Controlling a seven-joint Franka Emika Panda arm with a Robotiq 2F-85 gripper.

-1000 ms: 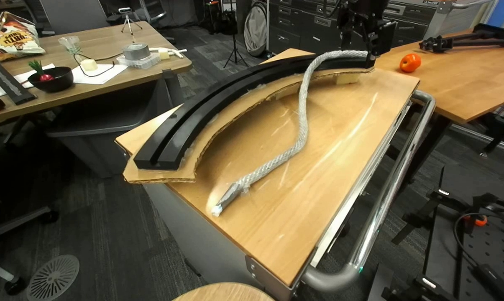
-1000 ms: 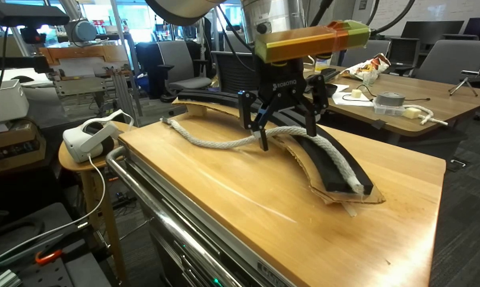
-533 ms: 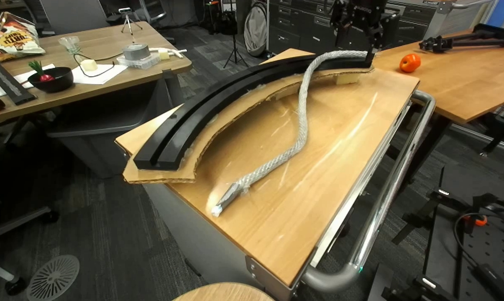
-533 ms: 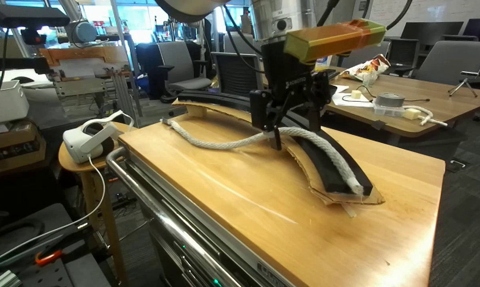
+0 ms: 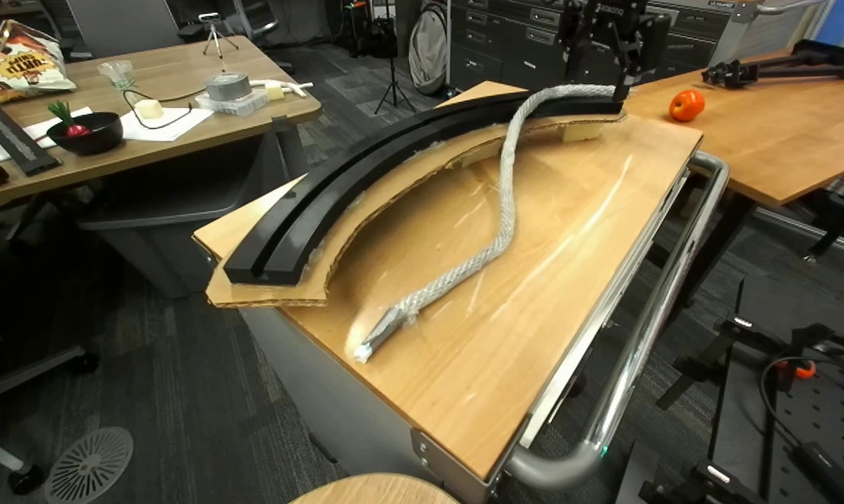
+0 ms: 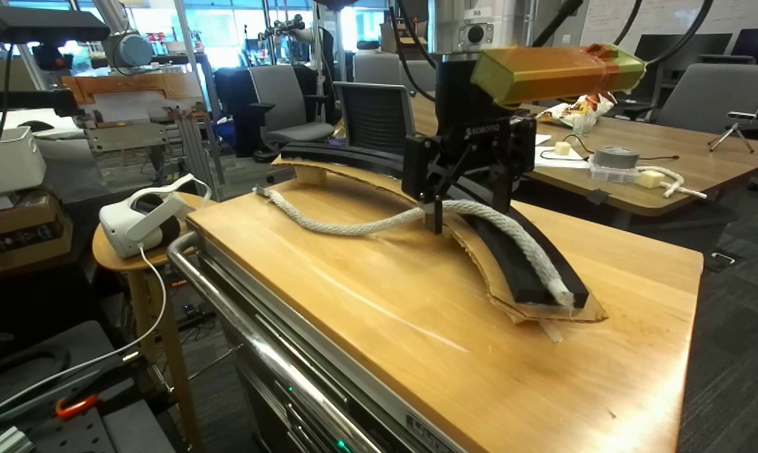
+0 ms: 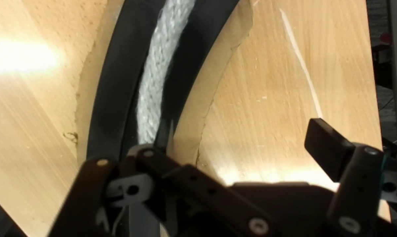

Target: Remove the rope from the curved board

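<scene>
The end effector (image 6: 470,218), jaws apart, has shifted slightly above the board (image 5: 372,164). The rope (image 5: 507,196) lies unmoved, partly on the worktop (image 6: 429,283).

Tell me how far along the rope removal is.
Looks partly done: in both exterior views, a long stretch of the rope, one end included, lies off the curved board on the tabletop. In hand: no grip visible; the gripper stands open close to the rope. Left: the remaining stretch, which lies along the board out to its end, probably needs gripping and lifting clear.
</scene>
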